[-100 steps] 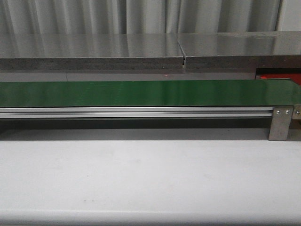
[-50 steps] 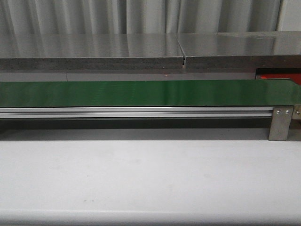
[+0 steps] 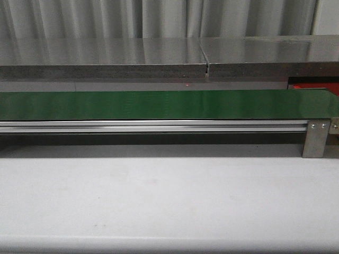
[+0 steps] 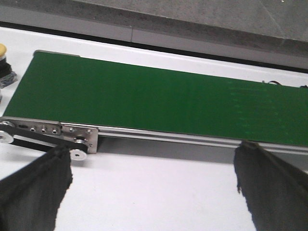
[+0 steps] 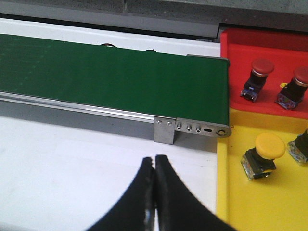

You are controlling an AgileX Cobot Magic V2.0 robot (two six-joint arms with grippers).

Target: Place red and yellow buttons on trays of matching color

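Observation:
In the right wrist view a red tray (image 5: 236,57) holds two red buttons (image 5: 257,74) (image 5: 294,85). Beside it a yellow tray (image 5: 240,207) holds a yellow button (image 5: 264,155), and a further button (image 5: 301,144) is cut by the frame edge. My right gripper (image 5: 154,158) is shut on nothing above the white table, short of the yellow tray. My left gripper (image 4: 153,149) is open and empty over the table, in front of the green belt (image 4: 144,96). Another yellow button (image 4: 4,53) shows past the belt's end. The front view shows only a sliver of the red tray (image 3: 313,87) and neither gripper.
The long green belt (image 3: 159,105) on its aluminium rail (image 3: 153,126) crosses the table, with a metal bracket (image 3: 316,138) at its right end. A grey ledge (image 3: 159,58) runs behind it. White table (image 3: 169,201) lies in front.

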